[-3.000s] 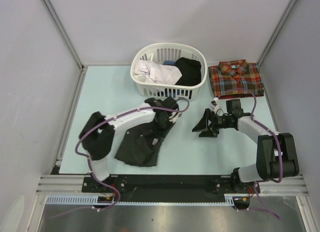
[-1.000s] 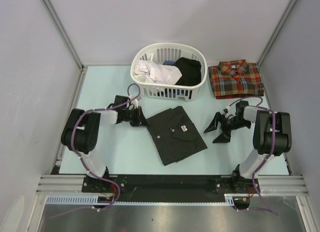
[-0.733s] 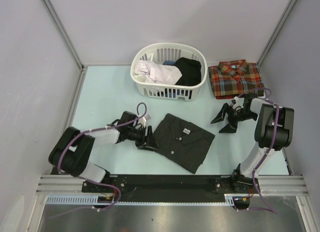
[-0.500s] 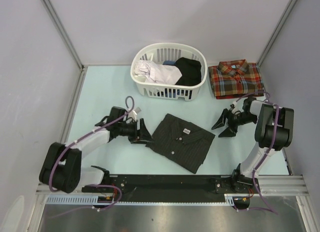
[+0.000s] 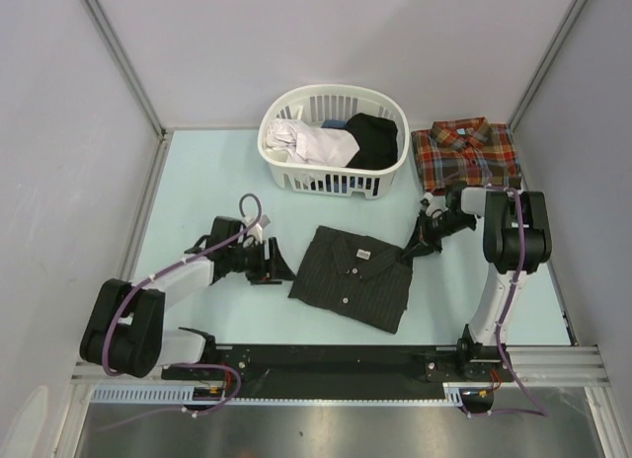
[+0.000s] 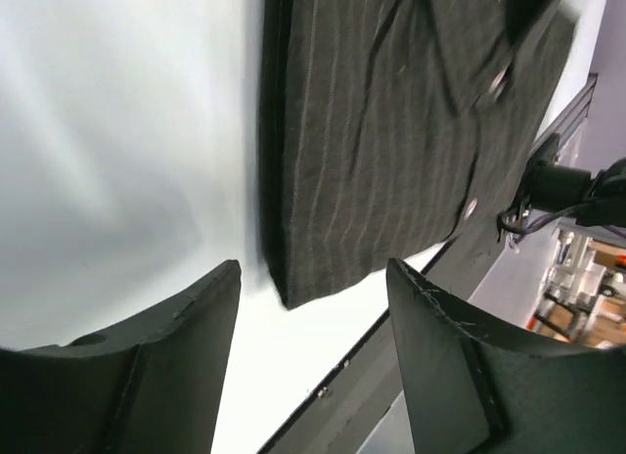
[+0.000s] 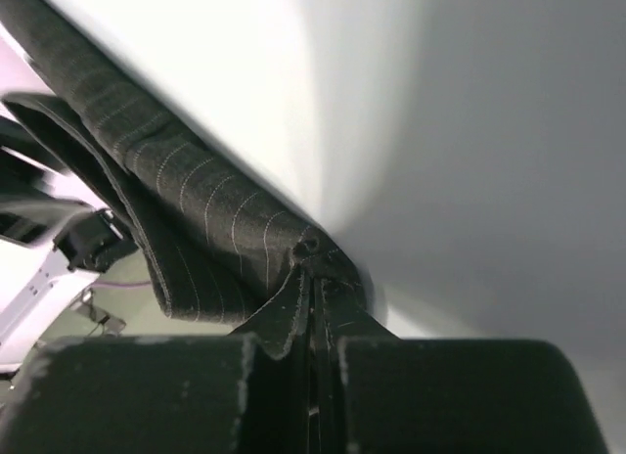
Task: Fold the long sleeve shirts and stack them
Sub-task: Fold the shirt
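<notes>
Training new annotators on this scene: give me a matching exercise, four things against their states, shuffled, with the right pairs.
1 pinstripe shirt
2 plaid shirt
3 left gripper
4 right gripper

A open, beside a shirt edge
B folded, far right corner
C shut on a shirt corner
D folded, middle of the table

Pairs: 1-D, 2-B, 3-A, 4-C

Right tool [image 7: 314,278] jaws pressed together, pinching folded edge of pinstriped shirt [image 7: 166,195]; pale table [image 7: 469,121] beyond.
</notes>
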{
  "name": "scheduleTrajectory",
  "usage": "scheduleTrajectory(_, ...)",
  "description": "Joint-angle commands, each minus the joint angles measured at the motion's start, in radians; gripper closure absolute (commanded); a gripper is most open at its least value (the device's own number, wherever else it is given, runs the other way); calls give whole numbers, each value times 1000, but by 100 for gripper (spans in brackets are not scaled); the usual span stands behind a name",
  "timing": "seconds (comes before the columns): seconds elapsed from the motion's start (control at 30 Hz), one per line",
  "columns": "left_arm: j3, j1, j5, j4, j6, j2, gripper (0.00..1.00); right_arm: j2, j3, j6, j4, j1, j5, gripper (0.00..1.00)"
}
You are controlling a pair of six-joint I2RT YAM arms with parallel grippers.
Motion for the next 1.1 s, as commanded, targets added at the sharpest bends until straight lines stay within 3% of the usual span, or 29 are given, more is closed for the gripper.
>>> scheduleTrajectory(0.0,-123,-74,15,128,-144,-79,32,69,167,17,156,59,67,100)
scheduleTrajectory(0.1,-167,-122,12,185,-221,-81,33,73,221,10,157,72,95,96)
scheduleTrajectory(0.17,-147,-117,11,183,-213,-83,36,60,268,-45,86,58,111,85)
scheduleTrajectory(0.2,-129,-113,-2,167,-186,-90,39,46,273,-71,65,34,115,71)
scheduleTrajectory(0.27,-75,-102,-9,165,-106,-104,41,-20,265,-137,13,-5,113,59)
scheduleTrajectory(0.3,-54,-101,-20,160,-42,-106,44,-45,265,-160,-8,-31,108,49)
scheduleTrajectory(0.4,27,-96,-22,165,58,-69,46,-135,232,-237,-83,-59,41,43)
scheduleTrajectory(0.57,80,-97,-83,228,101,20,44,-285,51,-216,-68,-17,-85,44)
scheduleTrajectory(0.7,104,-97,-97,316,104,127,44,-327,-61,-199,8,58,-47,46)
scheduleTrajectory(1.07,156,-111,-75,413,83,275,47,-270,-66,-165,99,64,27,61)
